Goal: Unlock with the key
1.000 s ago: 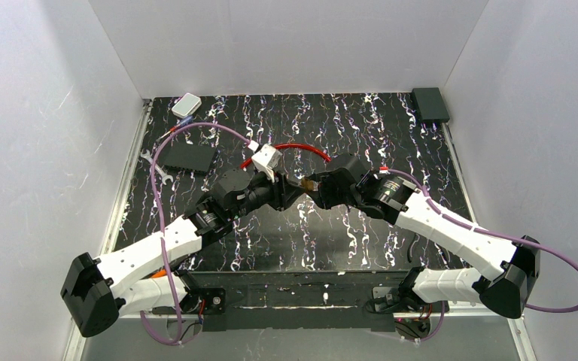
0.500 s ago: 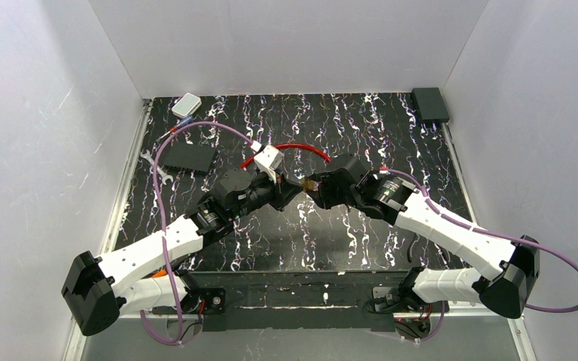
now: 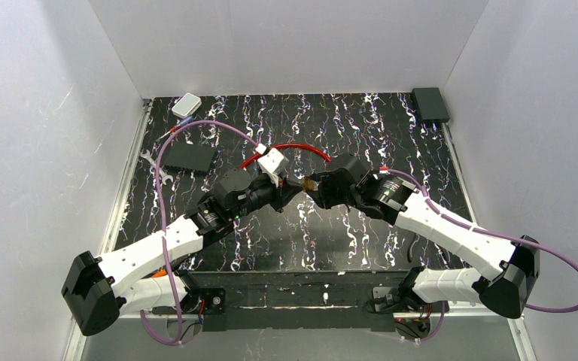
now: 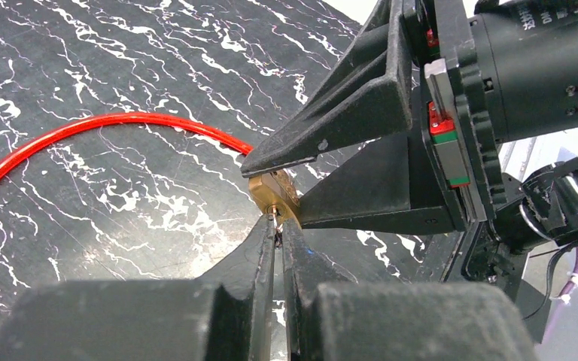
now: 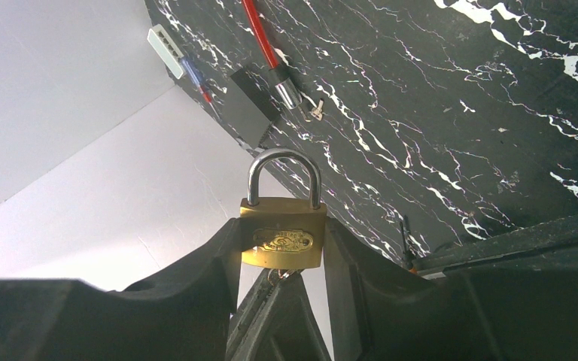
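Observation:
A brass padlock [image 5: 283, 233] with a steel shackle [image 5: 283, 171] is clamped between my right gripper's fingers [image 5: 350, 263], held above the table; its shackle looks closed. In the left wrist view the padlock's brass base [image 4: 273, 197] shows with the keyhole facing my left gripper [image 4: 277, 226]. My left gripper is shut on a small key [image 4: 272, 219], whose tip sits in the keyhole. From the top view the two grippers meet at mid-table, left gripper [image 3: 292, 188] against right gripper [image 3: 313, 184].
A red cable [image 3: 295, 149] loops on the black marbled table behind the grippers, ending in a metal plug [image 5: 289, 92]. A black box [image 3: 188, 156], a wrench [image 3: 156, 165], a white box [image 3: 187, 104] and a dark box [image 3: 430, 104] lie around.
My left wrist has rotated slightly, its white camera block shifting right and slightly down. The right arm and padlock have stayed in place.

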